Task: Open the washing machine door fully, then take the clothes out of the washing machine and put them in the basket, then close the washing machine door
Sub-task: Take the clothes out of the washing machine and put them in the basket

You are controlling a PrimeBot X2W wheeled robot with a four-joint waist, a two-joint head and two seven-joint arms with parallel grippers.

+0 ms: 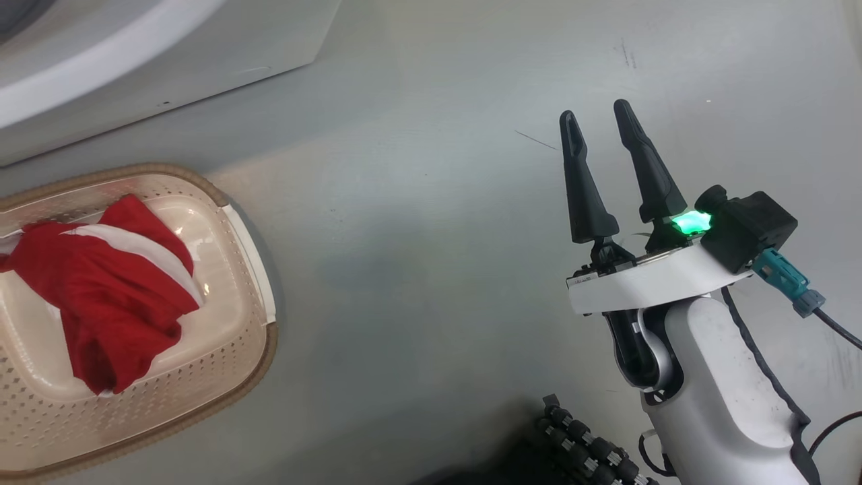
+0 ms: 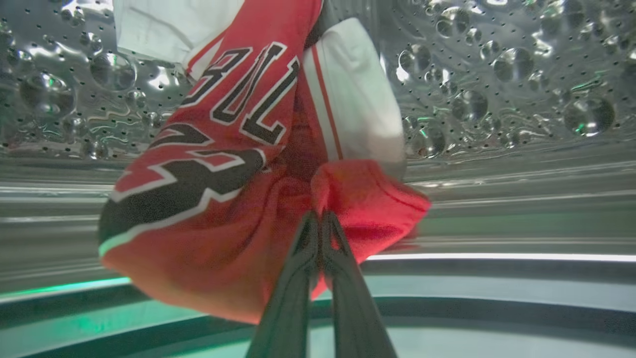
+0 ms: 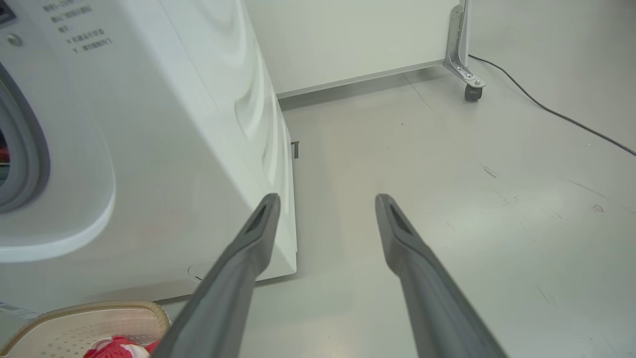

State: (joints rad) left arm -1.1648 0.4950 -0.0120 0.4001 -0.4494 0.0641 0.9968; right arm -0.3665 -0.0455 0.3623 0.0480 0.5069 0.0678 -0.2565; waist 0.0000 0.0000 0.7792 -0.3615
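**A:** Two red pieces logged. Head view: one bright red fabric garment with white trim (image 1: 108,296) lies crumpled in the small cream perforated plastic basket (image 1: 229,364). The basket stands on the grey floor (image 1: 417,236) near the big white washing machine (image 1: 168,60), presumably so each carry is short. The right gripper (image 1: 594,111) hangs over bare floor, well apart from the basket, fingers spread wide with nothing between them.

**B:** Parked clear of the working arm, probably. Left wrist view?

**A:** The left gripper (image 2: 320,219) is inside the perforated steel drum (image 2: 497,74). Its fingers are pinched together on a bunched fold of a second red jersey with dark-outlined white lettering (image 2: 208,199). The rest of that cloth spreads away toward the drum wall.

**B:** So this is the unloading step, roughly midway, with door closing not yet done. Risk: a thin pinch on a fold may slip at lift-out.

**A:** Right wrist view: the same wide-spread fingers (image 3: 233,268) point at the floor beside the machine's white side. The basket corner sits at lower left with red cloth in it.
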